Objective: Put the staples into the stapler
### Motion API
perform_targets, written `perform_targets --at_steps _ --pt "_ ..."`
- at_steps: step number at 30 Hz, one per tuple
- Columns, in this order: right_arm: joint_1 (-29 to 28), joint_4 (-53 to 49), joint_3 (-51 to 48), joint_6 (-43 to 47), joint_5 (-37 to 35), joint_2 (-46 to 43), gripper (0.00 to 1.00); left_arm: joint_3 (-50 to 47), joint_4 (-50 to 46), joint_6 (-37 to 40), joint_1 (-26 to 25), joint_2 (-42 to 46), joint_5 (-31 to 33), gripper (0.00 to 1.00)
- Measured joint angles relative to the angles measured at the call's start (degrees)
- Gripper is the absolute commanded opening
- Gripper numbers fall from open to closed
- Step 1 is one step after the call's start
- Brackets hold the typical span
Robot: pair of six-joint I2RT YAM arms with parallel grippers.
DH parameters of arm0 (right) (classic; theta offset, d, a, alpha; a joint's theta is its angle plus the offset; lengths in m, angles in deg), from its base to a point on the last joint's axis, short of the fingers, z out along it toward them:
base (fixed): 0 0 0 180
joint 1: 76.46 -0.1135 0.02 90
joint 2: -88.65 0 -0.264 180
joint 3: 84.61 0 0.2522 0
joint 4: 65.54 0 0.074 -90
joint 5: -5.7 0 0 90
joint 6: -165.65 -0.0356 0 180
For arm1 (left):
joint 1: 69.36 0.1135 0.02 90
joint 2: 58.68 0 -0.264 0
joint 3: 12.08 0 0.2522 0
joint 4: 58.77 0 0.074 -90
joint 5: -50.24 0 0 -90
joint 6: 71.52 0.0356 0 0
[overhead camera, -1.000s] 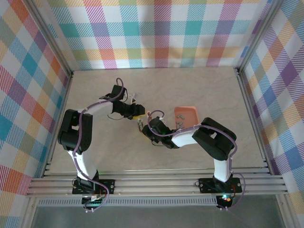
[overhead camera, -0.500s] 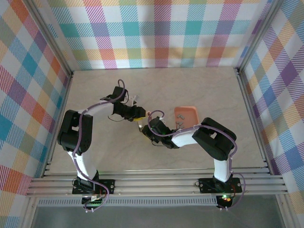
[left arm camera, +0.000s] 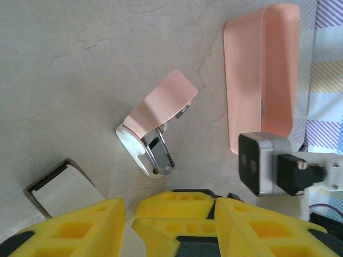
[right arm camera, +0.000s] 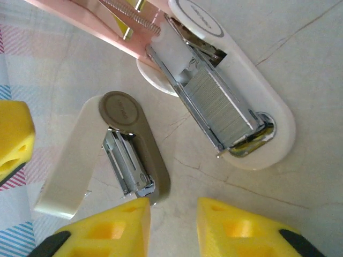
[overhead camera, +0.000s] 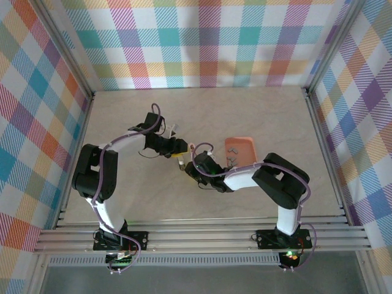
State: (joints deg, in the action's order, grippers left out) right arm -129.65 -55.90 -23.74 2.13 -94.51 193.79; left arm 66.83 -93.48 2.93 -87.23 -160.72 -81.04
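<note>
The right gripper [right arm camera: 172,225] hovers just short of the stapler [right arm camera: 257,91], fingers a little spread with only table [right arm camera: 300,32] between them, pinching nothing. It looks the nearer; the left gripper [overhead camera: 176,147] sits close to the stapler too, and I cannot tell its grip. The stapler lies open ahead, long axis slanting away leftward, staples [right arm camera: 217,110] in its channel, pink lid [right arm camera: 80,16] raised beyond

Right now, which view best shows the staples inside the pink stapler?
Right wrist: the stapler lies open, close up, staples lining its channel. Left wrist shows it smaller, lid raised; top external, a speck.
</note>
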Motion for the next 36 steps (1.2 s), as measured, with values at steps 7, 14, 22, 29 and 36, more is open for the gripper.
perform_targets --at_steps 7,14,22,29,36 --pt "2.03 -2.99 -0.11 5.22 4.33 -5.77 0.37 -3.45 0.72 -5.88 0.07 4.09 2.80 0.51" --pt "7.50 -11.80 4.66 10.56 15.21 -7.56 0.39 -6.93 2.64 -13.53 0.17 7.19 4.57 0.52" --pt "10.84 -23.41 18.47 15.89 26.88 -2.56 0.40 -11.47 5.05 -20.17 2.40 8.39 5.66 0.51" --pt "10.80 -29.92 23.17 18.18 29.79 1.16 0.40 -14.64 6.80 -22.43 4.87 10.40 6.45 0.49" --pt "10.80 -32.22 24.65 18.93 30.95 4.00 0.39 -15.93 7.61 -22.62 6.73 10.84 6.45 0.49"
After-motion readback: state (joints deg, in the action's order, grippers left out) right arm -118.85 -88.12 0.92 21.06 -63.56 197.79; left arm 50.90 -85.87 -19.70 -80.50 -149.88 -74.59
